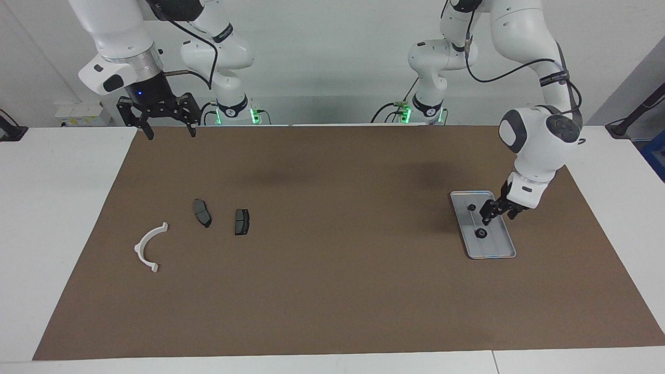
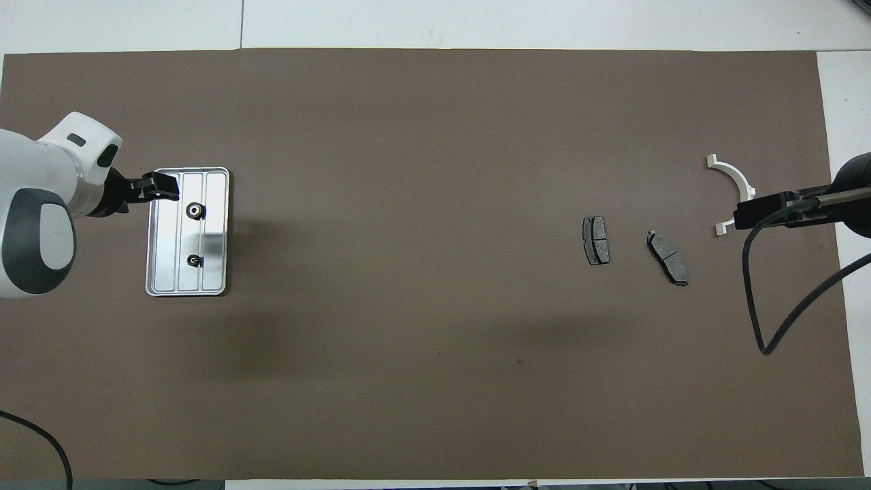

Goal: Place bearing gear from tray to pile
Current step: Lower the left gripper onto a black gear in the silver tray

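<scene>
This is a robotics lab or test cell, not a home or a shop. Two white multi-jointed arms stand on bases with green indicator lights at one long edge of a white table, their black cables looping loose in the air. A plain brown mat covers the work surface, and the wall at the arms' end of the room is bare and pale. What lies on the mat is workshop stock (a ridged metal tray, two dark brake-pad-like pieces, a white curved bracket), set out sparsely as for a trial.
</scene>
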